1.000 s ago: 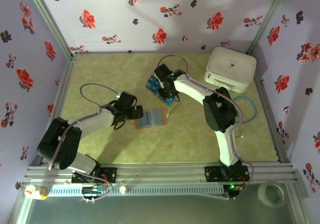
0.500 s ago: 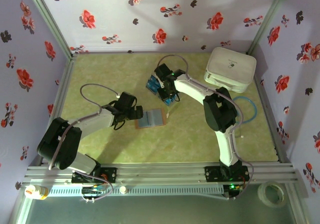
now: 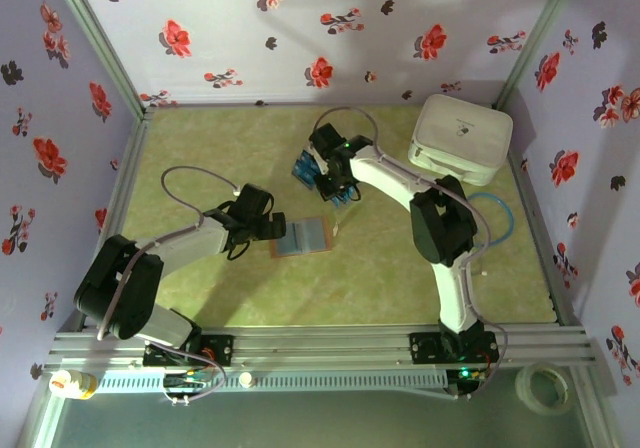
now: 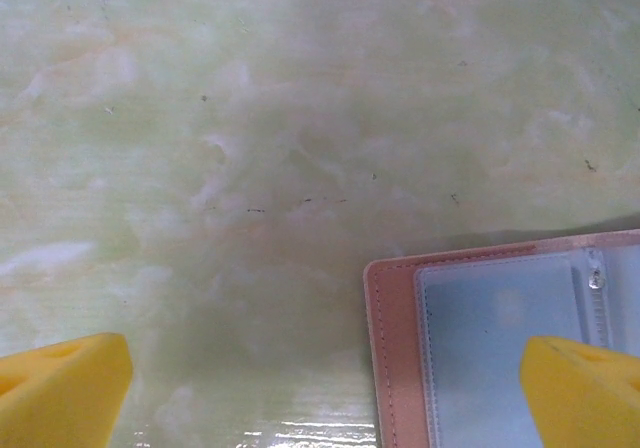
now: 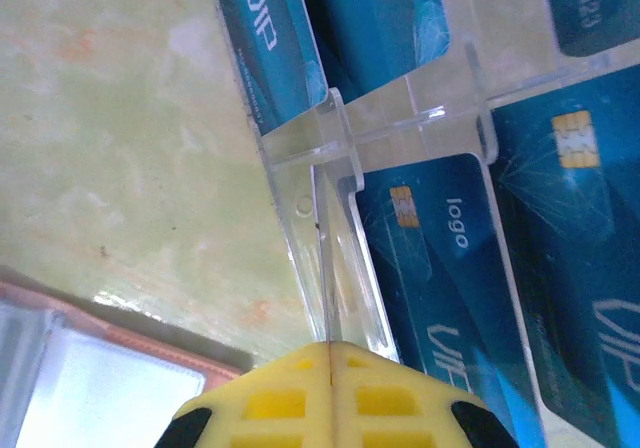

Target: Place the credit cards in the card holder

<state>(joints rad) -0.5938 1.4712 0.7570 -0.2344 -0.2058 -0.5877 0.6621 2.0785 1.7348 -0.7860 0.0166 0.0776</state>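
The card holder lies open on the green table, brown with clear pockets; its corner shows in the left wrist view and the right wrist view. My left gripper stands open just left of it, the yellow fingertips straddling its far-left corner. Several blue credit cards stand in a clear rack; others lean beside it. My right gripper is at that rack, its pads shut on one card's thin edge, seen edge-on.
A big white rounded box sits at the back right. A blue cable loop lies right of the right arm. A tape roll rests outside the front rail. Floral walls enclose the table.
The right gripper's fingers closed at the card rack. Its arm shifted slightly. The left arm and the card holder have not moved.
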